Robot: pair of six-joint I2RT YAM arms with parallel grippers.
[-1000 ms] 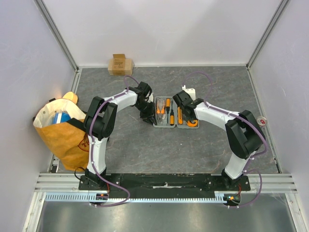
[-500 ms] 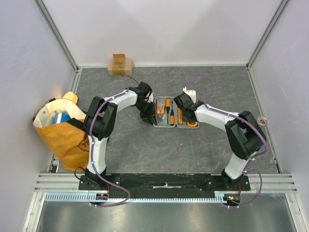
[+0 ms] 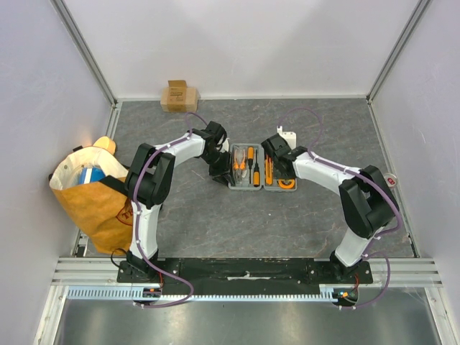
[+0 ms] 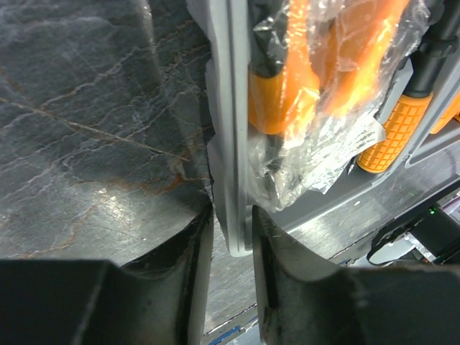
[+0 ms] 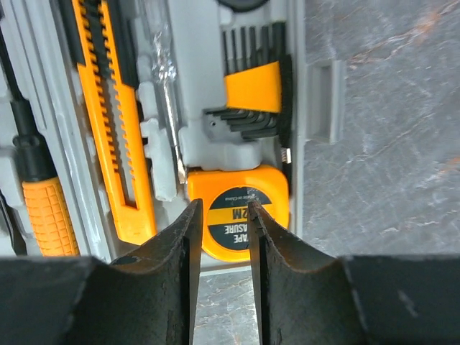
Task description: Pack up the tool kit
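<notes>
At centre, tool kit (image 3: pixel 248 185) open, spanning left-right

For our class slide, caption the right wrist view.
Right gripper poised above the tape measure in the open grey case.

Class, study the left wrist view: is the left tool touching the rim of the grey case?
Touching. The left wrist view shows the left tool straddling the case rim, with a thin gap beside the left-hand finger.

Bright even light, soft shadows, glare on plastic; near edges blurred
</notes>
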